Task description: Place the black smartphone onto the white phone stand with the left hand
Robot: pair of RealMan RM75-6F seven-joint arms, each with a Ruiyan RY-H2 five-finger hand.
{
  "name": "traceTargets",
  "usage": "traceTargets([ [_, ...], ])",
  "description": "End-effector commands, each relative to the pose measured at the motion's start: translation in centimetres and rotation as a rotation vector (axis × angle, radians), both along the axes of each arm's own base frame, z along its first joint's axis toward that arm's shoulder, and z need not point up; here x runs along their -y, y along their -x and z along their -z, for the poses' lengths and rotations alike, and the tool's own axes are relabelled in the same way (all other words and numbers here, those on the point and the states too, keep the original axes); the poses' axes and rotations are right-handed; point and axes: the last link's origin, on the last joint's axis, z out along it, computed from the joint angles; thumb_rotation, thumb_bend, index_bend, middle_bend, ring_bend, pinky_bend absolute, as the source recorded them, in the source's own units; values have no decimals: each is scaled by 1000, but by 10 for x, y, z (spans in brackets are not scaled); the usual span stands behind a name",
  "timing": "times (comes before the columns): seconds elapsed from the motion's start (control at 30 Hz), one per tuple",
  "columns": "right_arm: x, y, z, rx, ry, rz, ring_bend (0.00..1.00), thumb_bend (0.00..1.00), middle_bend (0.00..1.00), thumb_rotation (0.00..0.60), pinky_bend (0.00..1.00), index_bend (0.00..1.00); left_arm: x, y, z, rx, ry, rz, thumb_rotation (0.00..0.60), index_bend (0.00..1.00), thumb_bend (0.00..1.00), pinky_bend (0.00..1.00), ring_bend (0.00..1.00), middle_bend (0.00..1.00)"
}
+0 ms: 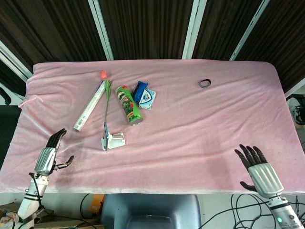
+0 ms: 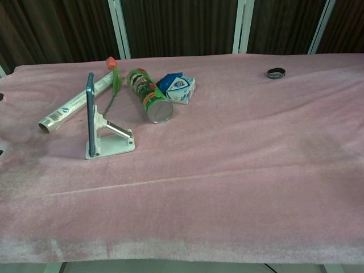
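Observation:
The black smartphone [image 2: 90, 114] stands on edge, leaning upright against the white phone stand [image 2: 112, 139] on the pink cloth; in the head view the smartphone [image 1: 104, 135] and the stand [image 1: 114, 140] sit left of centre. My left hand [image 1: 49, 155] is well to the left of the stand, near the table's front left edge, fingers spread and holding nothing. It is out of the chest view. My right hand [image 1: 257, 169] lies open at the front right edge, also empty.
Behind the stand lie a white tube [image 2: 73, 105], an artificial tulip [image 2: 112, 77], a green snack can [image 2: 149, 94] and a blue-and-white packet [image 2: 177, 86]. A small black ring [image 2: 276, 73] sits at the far right. The pink cloth [image 2: 239, 153] covers the table.

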Motion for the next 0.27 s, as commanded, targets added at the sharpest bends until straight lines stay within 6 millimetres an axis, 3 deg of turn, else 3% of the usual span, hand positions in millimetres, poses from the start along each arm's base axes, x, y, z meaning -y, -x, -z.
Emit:
traceTargets([
  [0.03, 1, -1, 2, -4, 0, -1, 0, 194, 0, 600, 39, 0, 71, 7, -44, -483, -73, -216, 600, 0, 333, 0, 0, 0],
  [0.27, 2, -2, 7, -24, -8, -1, 0, 194, 0, 600, 39, 0, 71, 0, -41, -501, -105, -181, 600, 0, 333, 0, 0, 0],
])
